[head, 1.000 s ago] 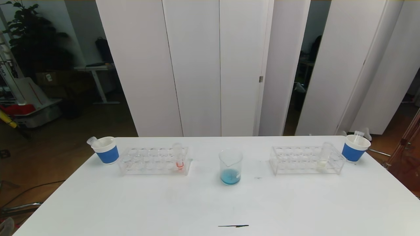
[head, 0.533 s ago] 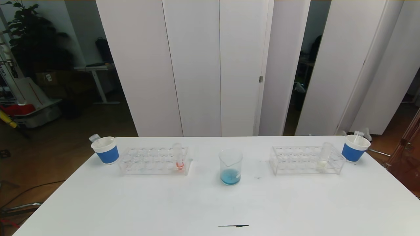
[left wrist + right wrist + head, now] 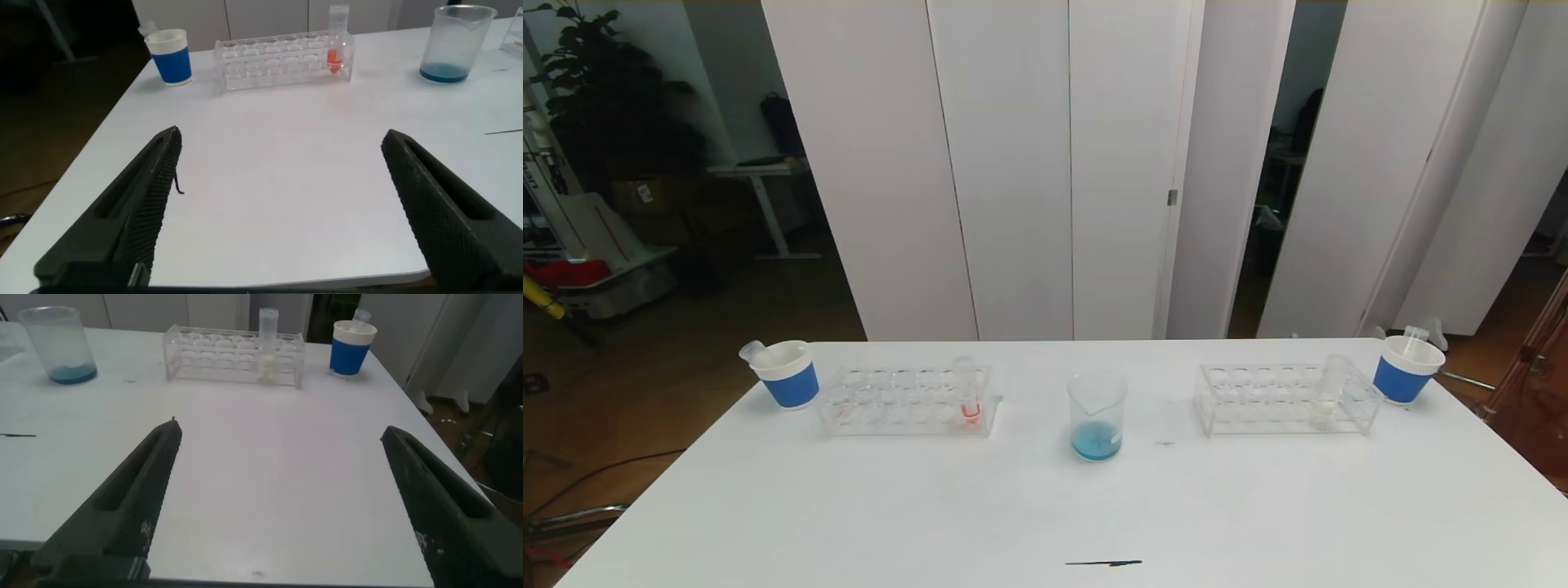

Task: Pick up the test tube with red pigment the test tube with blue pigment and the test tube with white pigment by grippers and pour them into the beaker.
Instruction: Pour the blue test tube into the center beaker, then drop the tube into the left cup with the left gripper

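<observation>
The beaker (image 3: 1097, 416) stands mid-table with blue liquid at its bottom; it also shows in the left wrist view (image 3: 459, 45) and the right wrist view (image 3: 57, 343). The red-pigment tube (image 3: 968, 392) stands upright in the left rack (image 3: 907, 402). The white-pigment tube (image 3: 1327, 392) stands upright in the right rack (image 3: 1286, 400). No tube with blue liquid shows. My left gripper (image 3: 281, 133) and right gripper (image 3: 280, 428) are open and empty, low over the table's near edge, outside the head view.
A blue-banded paper cup (image 3: 788, 374) at the far left holds an empty clear tube (image 3: 754, 351). Another such cup (image 3: 1406, 369) at the far right holds an empty clear tube (image 3: 1413, 333). A dark streak (image 3: 1104, 563) marks the table near the front edge.
The empty tube in the left cup wobbled slightly and settled back. A grey shape at the head view's lower left corner has gone out of view.
</observation>
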Controlling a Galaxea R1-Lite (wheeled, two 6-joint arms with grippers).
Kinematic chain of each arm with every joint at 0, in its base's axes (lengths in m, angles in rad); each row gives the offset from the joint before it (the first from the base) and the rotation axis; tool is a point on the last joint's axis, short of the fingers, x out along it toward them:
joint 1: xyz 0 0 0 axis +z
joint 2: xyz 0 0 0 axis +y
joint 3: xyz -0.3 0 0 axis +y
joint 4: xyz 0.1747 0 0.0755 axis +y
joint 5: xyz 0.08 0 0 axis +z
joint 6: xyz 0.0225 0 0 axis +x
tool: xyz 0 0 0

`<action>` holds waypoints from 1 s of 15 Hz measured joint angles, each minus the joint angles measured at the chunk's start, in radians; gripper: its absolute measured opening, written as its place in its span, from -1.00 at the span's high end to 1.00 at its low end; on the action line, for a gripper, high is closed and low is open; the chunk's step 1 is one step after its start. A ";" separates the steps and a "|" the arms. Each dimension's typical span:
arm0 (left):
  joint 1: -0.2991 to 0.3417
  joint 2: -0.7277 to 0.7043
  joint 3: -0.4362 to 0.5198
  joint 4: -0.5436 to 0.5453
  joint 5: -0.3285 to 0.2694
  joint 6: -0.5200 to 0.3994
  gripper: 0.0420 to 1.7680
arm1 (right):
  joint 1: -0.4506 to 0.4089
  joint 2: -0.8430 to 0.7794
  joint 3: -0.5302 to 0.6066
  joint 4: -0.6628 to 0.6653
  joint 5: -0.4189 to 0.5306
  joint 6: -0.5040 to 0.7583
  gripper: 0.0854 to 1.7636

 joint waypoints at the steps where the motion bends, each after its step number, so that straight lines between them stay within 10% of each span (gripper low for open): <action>1: 0.000 0.000 0.001 0.000 0.000 -0.002 -0.98 | 0.000 0.000 0.000 0.000 0.001 0.000 -0.98; 15: 0.000 -0.001 0.003 0.009 0.002 0.003 -0.98 | 0.000 0.000 0.000 0.000 0.000 0.000 -0.98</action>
